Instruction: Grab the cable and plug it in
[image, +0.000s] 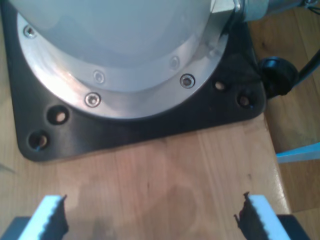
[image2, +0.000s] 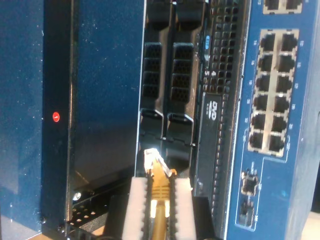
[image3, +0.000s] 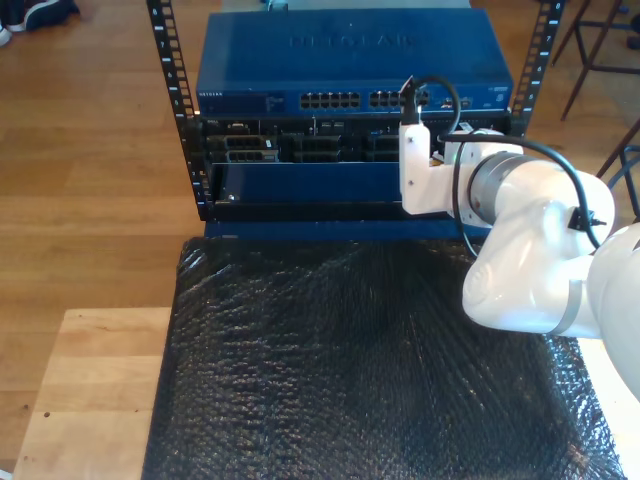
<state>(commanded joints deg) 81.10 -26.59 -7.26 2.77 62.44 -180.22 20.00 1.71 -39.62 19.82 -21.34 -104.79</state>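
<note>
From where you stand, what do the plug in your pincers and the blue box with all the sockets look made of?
The plug on the cable in my second gripper looks like clear, glossy plastic: light passes through it. The blue box looks like painted sheet metal with a satin sheen, though I can't be sure.

Looks like a robotics or networking lab. Open metal rack (image3: 178, 110) loaded with a blue network switch (image3: 350, 62) and server gear, set on a wood floor (image3: 90, 150). Wooden counter (image3: 85, 390) draped with black bubble wrap (image3: 360, 360). White robot arm (image3: 530, 250) bolted to a black base plate (image: 150, 125). Chair legs (image3: 600, 50) at the exterior view's right.
</note>
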